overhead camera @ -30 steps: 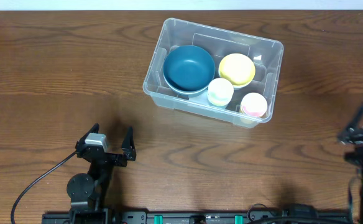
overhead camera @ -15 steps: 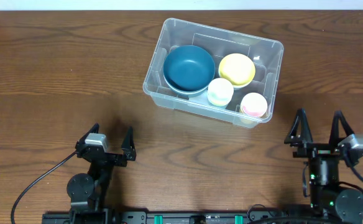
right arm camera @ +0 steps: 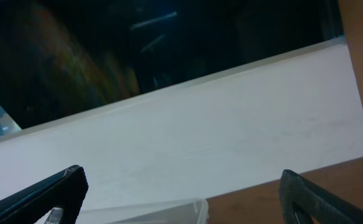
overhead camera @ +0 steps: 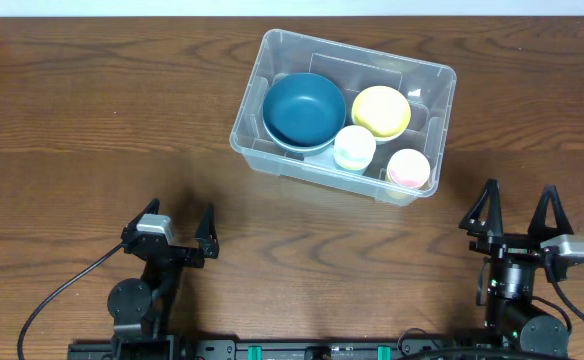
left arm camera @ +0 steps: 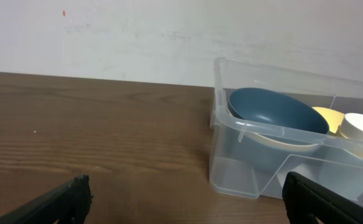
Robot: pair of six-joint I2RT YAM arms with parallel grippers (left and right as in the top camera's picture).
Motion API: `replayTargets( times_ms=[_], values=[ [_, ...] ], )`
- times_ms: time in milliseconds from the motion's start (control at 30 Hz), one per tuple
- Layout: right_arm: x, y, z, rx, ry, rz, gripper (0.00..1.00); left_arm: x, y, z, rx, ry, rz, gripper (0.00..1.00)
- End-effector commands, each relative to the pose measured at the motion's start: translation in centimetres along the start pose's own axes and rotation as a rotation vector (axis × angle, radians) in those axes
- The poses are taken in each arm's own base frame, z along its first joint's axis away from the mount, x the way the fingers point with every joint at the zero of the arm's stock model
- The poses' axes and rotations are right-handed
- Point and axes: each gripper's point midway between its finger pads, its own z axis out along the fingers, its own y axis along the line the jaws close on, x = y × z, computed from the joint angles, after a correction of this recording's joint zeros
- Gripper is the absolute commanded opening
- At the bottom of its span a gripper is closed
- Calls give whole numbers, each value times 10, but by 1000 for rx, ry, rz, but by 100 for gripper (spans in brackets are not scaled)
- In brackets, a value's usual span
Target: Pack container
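Large clear plastic rectangular container sits on dark wooden counter, far side, right of centre. Inside it: big blue bowl, yellow bowl, pale green-white cup, pink-white cup.

Left gripper spread wide, empty, near front edge, well apart from container. Right gripper likewise spread, empty, front right.

Judgement: packing looks complete, no loose item seen outside container. Next move, if any: confirm nothing left to load, keep arms away from container.

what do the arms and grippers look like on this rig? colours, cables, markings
Both arms are black. The left gripper and right gripper each have two thin black fingers tapering to points, with a small grey box at the wrist. A black cable loops off the left arm's base. No readable markings.
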Motion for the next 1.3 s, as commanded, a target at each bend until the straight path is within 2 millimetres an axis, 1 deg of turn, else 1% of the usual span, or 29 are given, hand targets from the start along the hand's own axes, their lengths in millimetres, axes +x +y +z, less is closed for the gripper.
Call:
replayTargets(
  times_ms=[0,133,267,467,533,633,767,800,967,1267],
  values=[
    [11,0,-2,-16,10,-16,99,16,3,1,-5,45,-16,98],
    [23,-4,-4,-11,29,-49,99,16,3,1,-5,45,-16,98],
    [36,-3,-7,-36,50,-104,99,16,3,1,-5,45,-16,98],
    [58,-9,-9,-24,140,-146,99,16,3,1,-5,45,-16,98],
    [69,-13,-11,-15,183,-174,99,16,3,1,-5,45,-16,98],
    [91,-21,-16,6,280,-198,99,16,3,1,-5,45,-16,98],
    [122,-35,-28,51,421,-233,99,16,3,1,-5,45,-16,98],
    [127,-38,-31,62,444,-237,99,16,3,1,-5,45,-16,98],
    [126,-37,-30,48,440,-280,99,16,3,1,-5,45,-16,98],
    [126,-37,-30,48,440,-278,99,16,3,1,-5,45,-16,98]
  ],
)
